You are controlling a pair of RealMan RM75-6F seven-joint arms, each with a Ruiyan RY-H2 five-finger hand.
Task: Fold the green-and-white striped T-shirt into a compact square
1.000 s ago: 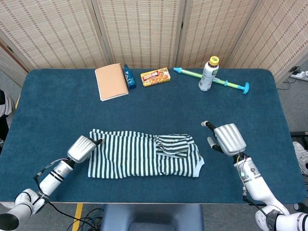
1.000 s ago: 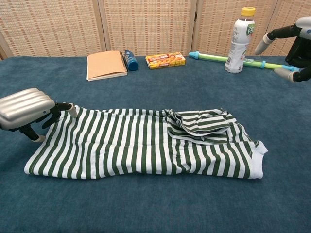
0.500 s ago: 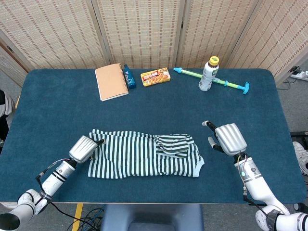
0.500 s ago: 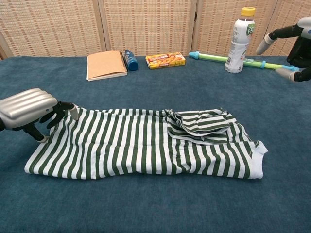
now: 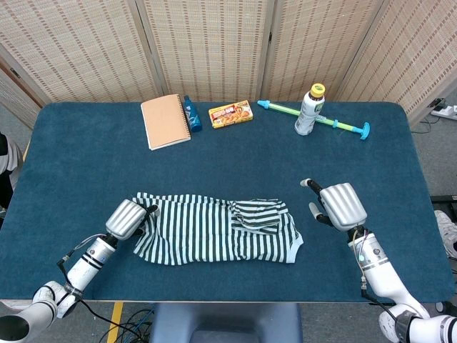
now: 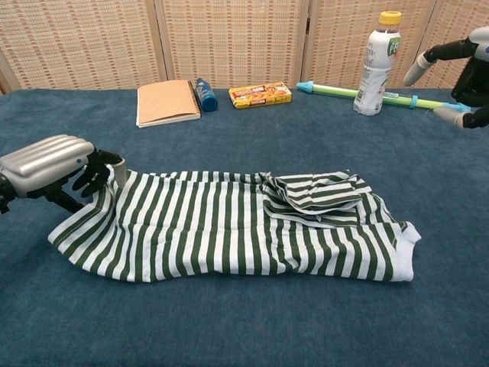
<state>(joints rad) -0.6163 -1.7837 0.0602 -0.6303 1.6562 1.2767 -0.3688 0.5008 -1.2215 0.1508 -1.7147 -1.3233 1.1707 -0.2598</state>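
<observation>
The green-and-white striped T-shirt [image 5: 214,230] [image 6: 221,229] lies flat as a long band across the near middle of the blue table, with a sleeve folded over on its right part. At the shirt's left end, my left hand [image 5: 126,219] [image 6: 47,165] grips the edge, its fingers curled around the cloth, and that end is raised a little off the table. My right hand [image 5: 341,206] [image 6: 471,75] hovers beyond the shirt's right end, apart from it, fingers spread and holding nothing.
Along the far side of the table [image 5: 86,164] lie a tan notebook [image 5: 166,121], a small blue bottle [image 5: 192,114], a yellow box [image 5: 230,113], an upright drink bottle [image 5: 310,111] and a green-and-blue stick [image 5: 343,125]. A woven screen stands behind.
My left hand has closed on the shirt's left edge and drawn it slightly up and to the right, so the near-left corner has pulled in. The right hand has barely moved.
</observation>
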